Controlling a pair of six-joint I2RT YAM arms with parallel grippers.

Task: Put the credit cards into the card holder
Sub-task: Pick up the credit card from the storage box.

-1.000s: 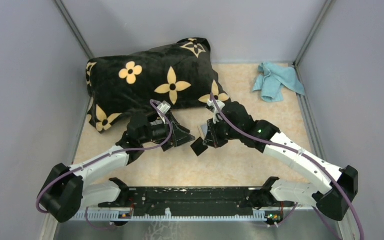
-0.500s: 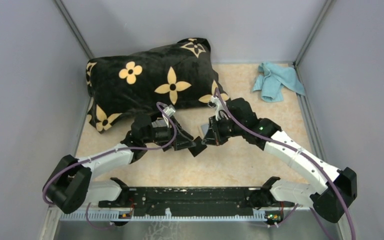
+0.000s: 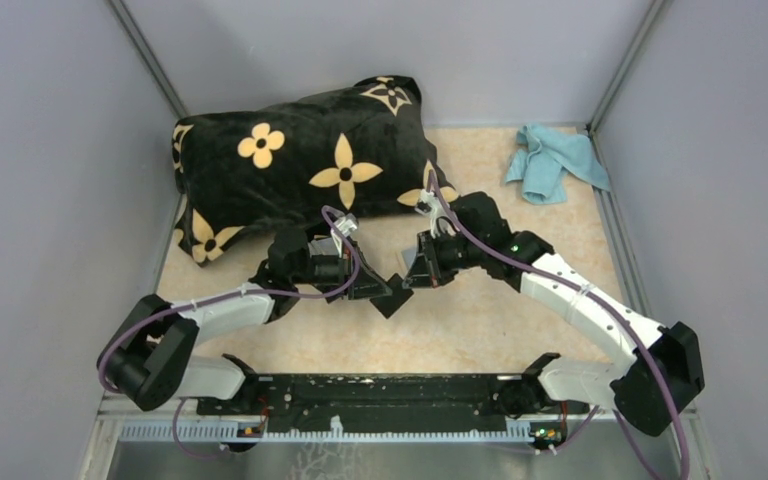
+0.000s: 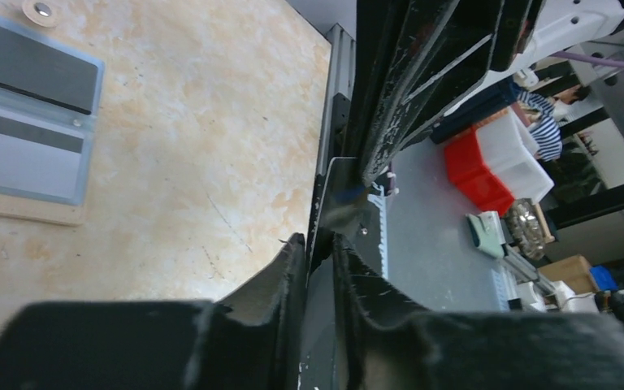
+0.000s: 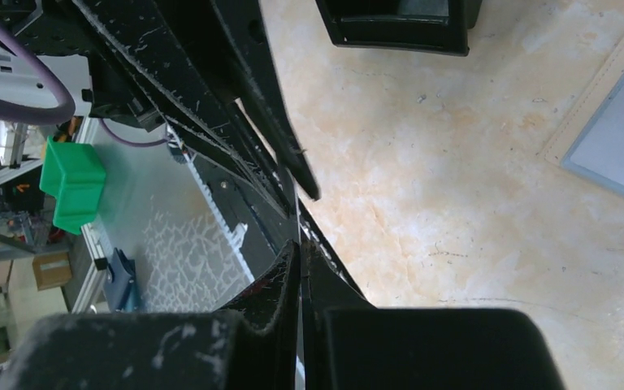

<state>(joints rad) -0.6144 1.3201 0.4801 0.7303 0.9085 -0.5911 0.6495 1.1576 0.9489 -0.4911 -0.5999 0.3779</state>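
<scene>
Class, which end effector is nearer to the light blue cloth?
Right. The right end effector lies left of the light blue cloth and closer to the robot; the left end effector sits even farther left.

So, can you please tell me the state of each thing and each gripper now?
thin black card: off the table, between the two grippers
right gripper: shut on it
left gripper: fingers either side of its other edge; grip unclear
black box: on the table, cut off by the frame; contents hidden
beige card holder: flat on the table
grey card: flat inside the beige card holder
blue cloth: crumpled
</scene>
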